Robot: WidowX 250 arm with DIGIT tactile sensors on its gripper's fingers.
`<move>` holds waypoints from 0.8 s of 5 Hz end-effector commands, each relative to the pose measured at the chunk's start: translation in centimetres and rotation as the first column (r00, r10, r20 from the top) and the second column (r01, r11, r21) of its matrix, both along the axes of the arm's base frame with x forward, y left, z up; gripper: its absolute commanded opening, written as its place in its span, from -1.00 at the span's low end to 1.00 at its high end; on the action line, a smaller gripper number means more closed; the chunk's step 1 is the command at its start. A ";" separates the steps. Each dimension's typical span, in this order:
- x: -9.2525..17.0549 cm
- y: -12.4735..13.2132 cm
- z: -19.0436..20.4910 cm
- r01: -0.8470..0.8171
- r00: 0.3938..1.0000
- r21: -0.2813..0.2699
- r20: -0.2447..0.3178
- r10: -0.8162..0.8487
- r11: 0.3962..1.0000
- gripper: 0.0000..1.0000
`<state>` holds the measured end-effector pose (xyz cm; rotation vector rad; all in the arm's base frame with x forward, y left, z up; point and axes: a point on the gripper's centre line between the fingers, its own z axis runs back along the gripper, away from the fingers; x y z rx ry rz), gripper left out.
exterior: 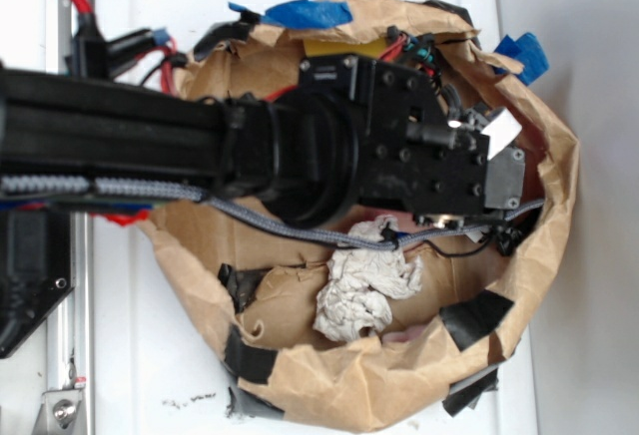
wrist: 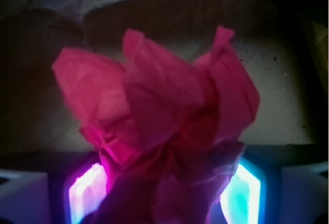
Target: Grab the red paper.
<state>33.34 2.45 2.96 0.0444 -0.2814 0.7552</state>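
**Red paper caught in the claw, inside the brown bag nest**

At the left edge of the white desk (exterior: 130,345), the black robot arm (exterior: 110,141) reaches in across the exterior view, its red and grey cables trailing beside it. It ends over a crumpled brown paper bag rolled down into a bowl-shaped nest (exterior: 329,380), its rim patched with black and blue tape, likely so the walls hold their shape and keep loose things from rolling out.

Near the middle of the nest, toward the desk's front edge, lies a whitish-grey wrinkled paper ball (exterior: 364,290), untouched and just clear of the arm's wrist. A yellow sponge-like edge (exterior: 344,48) peeks out at the far rim, mostly hidden by the arm.

Further right, the claw (wrist: 164,193) points down into the nest; the exterior view hides its tips. The wrist view settles the matter: the bright red wrinkly ball of thin paper (wrist: 159,111) fills the space between the two fingers (wrist: 247,193), which press in on its lower folds from both sides. The claw is closed down on the red paper, pinching its base while the upper creases flare out freely above the bag's brown floor. Whether the paper is lifted or resting there I cannot tell. The grab looks essentially made.
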 end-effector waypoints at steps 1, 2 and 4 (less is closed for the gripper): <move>-1.8 -0.5 4.0 0.257 0.965 0.006 -0.049 -0.256 0.966 -1.00; -5.0 -0.9 7.7 0.469 0.859 -0.065 -0.197 -0.472 0.881 -1.00; -7.2 0.4 12.5 0.739 0.617 -0.103 -0.292 -0.731 0.666 -1.00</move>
